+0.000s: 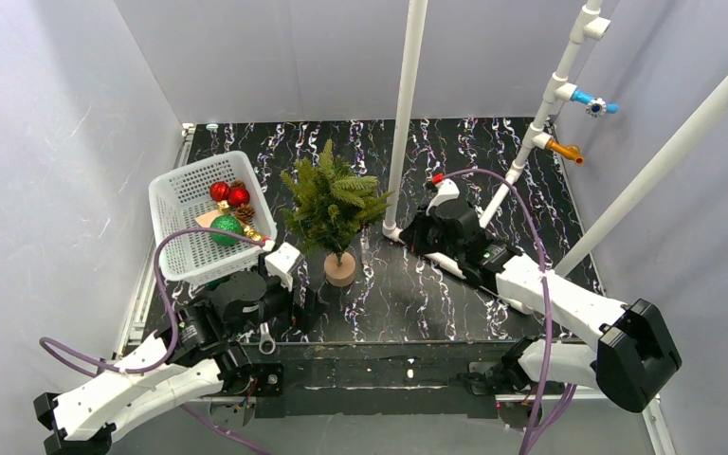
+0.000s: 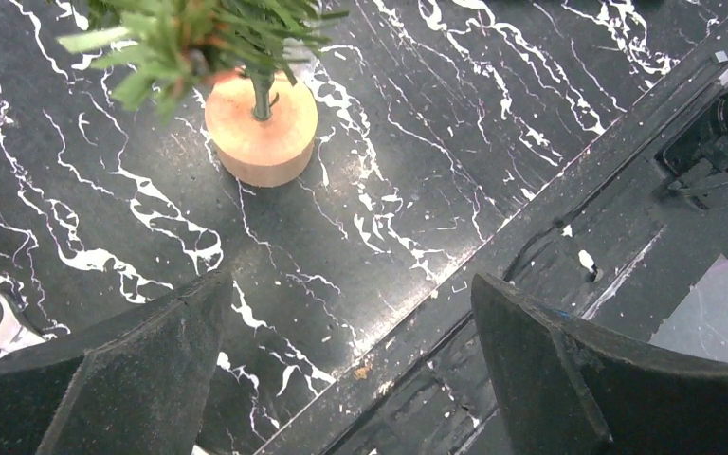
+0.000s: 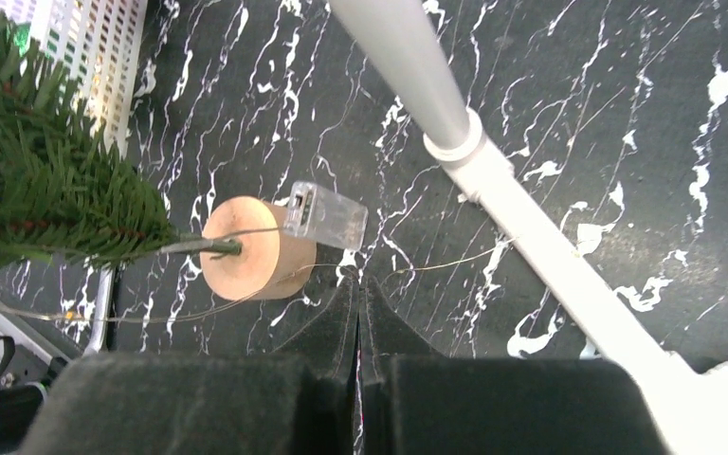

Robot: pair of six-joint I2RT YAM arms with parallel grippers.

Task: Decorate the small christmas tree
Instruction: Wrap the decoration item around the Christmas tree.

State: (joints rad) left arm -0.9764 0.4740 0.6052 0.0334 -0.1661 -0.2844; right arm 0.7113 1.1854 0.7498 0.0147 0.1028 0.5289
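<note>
The small christmas tree [image 1: 334,202] stands upright mid-table on its round tan wooden base [image 1: 340,269]. A clear battery box [image 3: 327,214] lies against that base [image 3: 246,248], and a thin light-string wire [image 3: 455,260] runs from it across the table. My right gripper [image 3: 358,280] is shut, and the wire meets its tips from both sides. It sits right of the tree [image 3: 38,180], near a pole's foot. My left gripper [image 2: 349,281] is open and empty over the table's front edge, with the base [image 2: 261,128] beyond it. In the top view it [image 1: 305,308] is low, front-left of the tree.
A white basket [image 1: 172,245] left of the tree holds red balls [image 1: 229,193], a green ball [image 1: 227,227] and a pine cone. A white pole [image 1: 406,104] rises just right of the tree, and its slanted brace [image 3: 531,237] runs past my right gripper. More white pipes stand at the right.
</note>
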